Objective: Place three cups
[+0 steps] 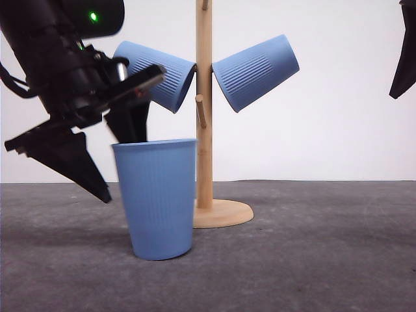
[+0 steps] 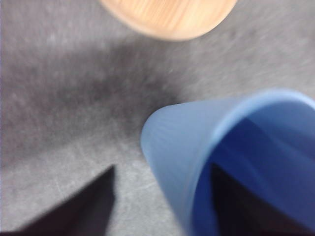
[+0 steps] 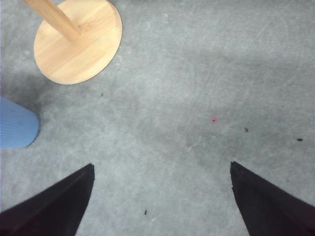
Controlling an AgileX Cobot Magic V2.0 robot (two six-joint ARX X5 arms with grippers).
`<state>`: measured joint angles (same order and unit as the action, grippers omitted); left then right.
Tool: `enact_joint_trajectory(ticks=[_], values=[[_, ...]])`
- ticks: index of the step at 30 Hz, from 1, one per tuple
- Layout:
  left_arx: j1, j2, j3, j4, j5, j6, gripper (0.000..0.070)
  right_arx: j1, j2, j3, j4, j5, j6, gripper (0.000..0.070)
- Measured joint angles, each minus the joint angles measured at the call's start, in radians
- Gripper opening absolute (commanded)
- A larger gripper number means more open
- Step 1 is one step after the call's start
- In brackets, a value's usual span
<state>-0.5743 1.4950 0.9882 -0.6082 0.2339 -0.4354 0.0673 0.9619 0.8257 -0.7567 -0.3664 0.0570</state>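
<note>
- On the table [image 1: 325, 260], just beside the wooden rack [image 1: 204, 130], we've got the third cup [image 1: 158, 198] upright; two cups [image 1: 255, 70] hang on pegs.
- Left gripper [image 1: 120, 149] jaws wide, straddling its rim; right gripper [image 3: 160, 196] wide, empty.
- We'd guess it's light, thin, squashy, so pinch the rim gently.

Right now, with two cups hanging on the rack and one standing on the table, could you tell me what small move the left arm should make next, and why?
Probably close the left gripper on the wall of the standing cup. One finger is already inside the cup and the other is outside, so the wall lies between them. The jaws look open, and the cup rests on the table beside the wooden rack.
</note>
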Motion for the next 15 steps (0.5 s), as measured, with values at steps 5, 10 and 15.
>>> enact_joint_trajectory(ticks=[5,10,15], values=[[0.000,-0.003,0.002,-0.004,0.064,0.002,0.0000,0.002,0.000,0.000,-0.001,-0.007,0.000,0.0545],[0.004,-0.046,0.031,-0.069,0.192,0.029,0.0000,0.049,-0.021,0.000,-0.023,-0.083,-0.007,0.0546],[0.021,-0.092,0.119,-0.192,0.307,0.092,0.0000,0.173,-0.081,0.000,-0.024,-0.180,-0.055,0.0546]])
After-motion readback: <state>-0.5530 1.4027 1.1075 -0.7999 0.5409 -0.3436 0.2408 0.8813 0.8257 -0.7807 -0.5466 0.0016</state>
